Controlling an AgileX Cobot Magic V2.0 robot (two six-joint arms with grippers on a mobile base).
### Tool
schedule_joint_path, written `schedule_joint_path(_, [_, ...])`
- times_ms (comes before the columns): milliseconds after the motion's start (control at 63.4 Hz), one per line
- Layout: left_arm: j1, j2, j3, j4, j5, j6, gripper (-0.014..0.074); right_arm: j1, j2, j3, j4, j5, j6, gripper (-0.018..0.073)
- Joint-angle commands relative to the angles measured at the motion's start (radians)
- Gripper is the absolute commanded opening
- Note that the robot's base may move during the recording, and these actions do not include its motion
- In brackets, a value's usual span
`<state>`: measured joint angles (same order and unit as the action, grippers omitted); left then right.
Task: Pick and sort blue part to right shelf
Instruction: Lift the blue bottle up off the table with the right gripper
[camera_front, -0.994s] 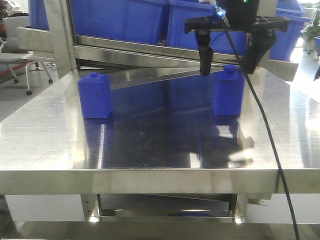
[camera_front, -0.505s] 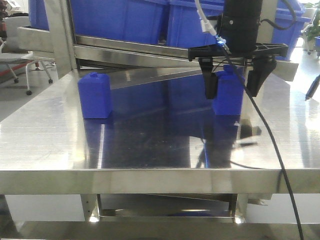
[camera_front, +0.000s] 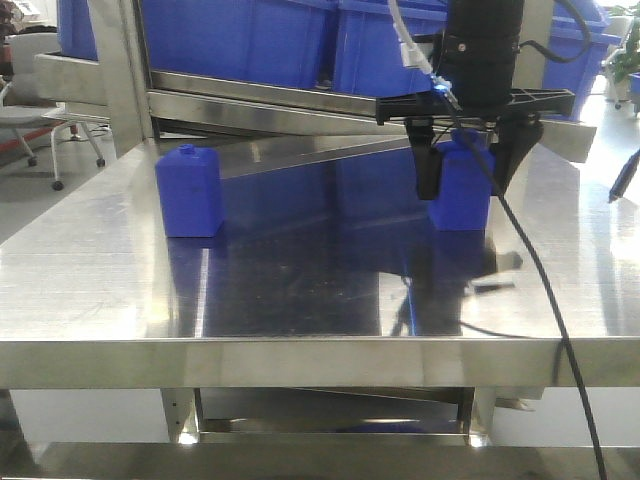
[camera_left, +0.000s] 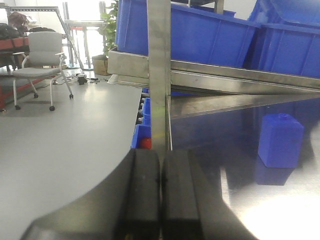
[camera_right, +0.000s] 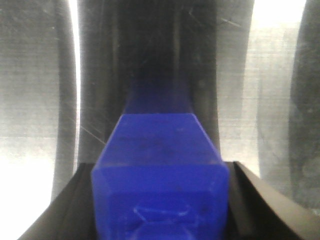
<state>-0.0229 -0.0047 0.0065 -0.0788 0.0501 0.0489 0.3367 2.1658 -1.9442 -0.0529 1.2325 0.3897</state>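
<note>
Straddling blue part (camera_front: 460, 210), right hand (camera_front: 466, 187), contact unclear

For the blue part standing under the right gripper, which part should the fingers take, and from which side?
Probably the flat side walls of the blue part, below its small top cap, coming straight down from above. It stands upright on the table, and the open right gripper straddles it, one finger each side.
</note>
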Motion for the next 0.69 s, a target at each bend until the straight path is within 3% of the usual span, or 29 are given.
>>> schedule_joint_path(0, [0.0,-0.024,0.024,-0.002,-0.087,-0.006,0.0123,-0.005,-0.071,-0.034,-0.012,0.036,-0.009,0.0407])
schedule_joint_path(395, [0.0,-0.024,0.024,-0.002,-0.087,-0.006,0.0123,-0.014,-0.272,0.018,-0.06,-0.009,-0.065,0.0407])
schedule_joint_path(679, [0.0,-0.024,0.024,-0.002,-0.087,-0.006,0.0123,-0.05,-0.519,0.357,-0.054,-0.248,-0.183,0.0407])
